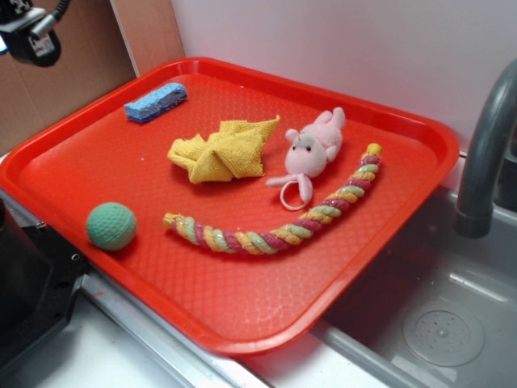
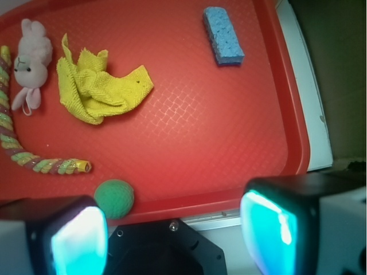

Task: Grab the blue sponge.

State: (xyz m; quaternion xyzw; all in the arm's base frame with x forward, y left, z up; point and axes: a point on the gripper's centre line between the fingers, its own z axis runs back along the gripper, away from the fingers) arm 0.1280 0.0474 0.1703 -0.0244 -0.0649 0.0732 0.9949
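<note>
The blue sponge (image 1: 156, 102) lies flat on the red tray (image 1: 242, 315) near its far left corner. In the wrist view the sponge (image 2: 222, 35) sits at the top right, far from my gripper (image 2: 172, 232). The gripper hangs high over the tray's near edge, above the black robot base. Its two pads (image 2: 80, 240) stand wide apart with nothing between them, so it is open and empty. In the exterior view only a black part of the arm (image 1: 28, 36) shows at the top left, above and left of the sponge.
On the tray lie a crumpled yellow cloth (image 1: 220, 150), a pink plush mouse (image 1: 313, 145), a multicolour rope toy (image 1: 283, 226) and a green ball (image 1: 111, 225). A grey faucet (image 1: 485, 153) and a sink (image 1: 440, 323) are to the right. The black robot base (image 1: 24, 291) is at the lower left.
</note>
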